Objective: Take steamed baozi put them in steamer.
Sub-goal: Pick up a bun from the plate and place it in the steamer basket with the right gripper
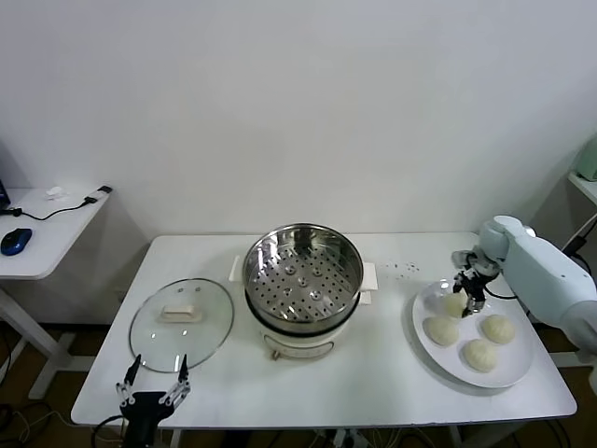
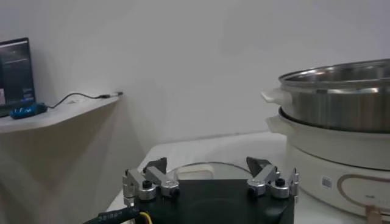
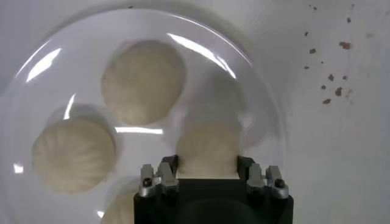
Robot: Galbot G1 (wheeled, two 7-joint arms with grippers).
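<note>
Several cream-white steamed baozi lie on a white plate [image 1: 515, 377] at the table's right. My right gripper [image 1: 464, 297] is down over the plate's far-left bun [image 1: 453, 305], its fingers pressed against both sides of it. In the right wrist view that baozi [image 3: 207, 146] fills the gap of the right gripper [image 3: 207, 163], with other buns [image 3: 143, 82] [image 3: 73, 155] beside it. The steel steamer [image 1: 303, 271] stands at the table's middle with its perforated basket empty. My left gripper [image 1: 154, 378] hangs open near the front left edge.
A round glass lid [image 1: 181, 322] lies flat to the left of the steamer, just beyond the left gripper [image 2: 210, 164]. Dark crumbs [image 1: 406, 269] dot the table between steamer and plate. A side desk [image 1: 42, 233] stands off to the left.
</note>
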